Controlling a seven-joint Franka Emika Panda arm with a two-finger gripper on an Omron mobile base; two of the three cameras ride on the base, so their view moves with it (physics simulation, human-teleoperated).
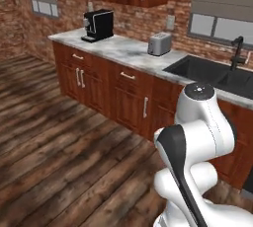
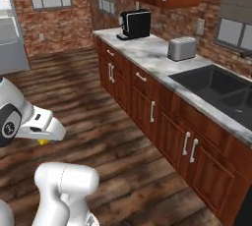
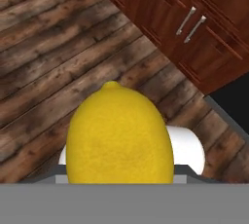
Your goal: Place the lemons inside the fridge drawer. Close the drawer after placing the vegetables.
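Observation:
One lemon (image 3: 119, 138), bright yellow and smooth, sits close in front of the hand camera and covers the fingertips. In the right base view a sliver of the same lemon (image 2: 43, 142) pokes out under the white hand at the left edge, above the wooden floor. My gripper (image 2: 45, 137) is shut on this lemon and hangs in the air over the floor, well clear of the cabinets. The fridge drawer is partly in view.
A run of red-brown base cabinets (image 2: 147, 107) carries a marble counter (image 1: 123, 51) with a black coffee machine (image 1: 98, 24), a toaster (image 1: 159, 44) and a dark sink (image 1: 207, 70). A pale grey appliance (image 2: 11, 33) stands at the far left. Wooden floor (image 1: 59, 147) stretches open before the cabinets.

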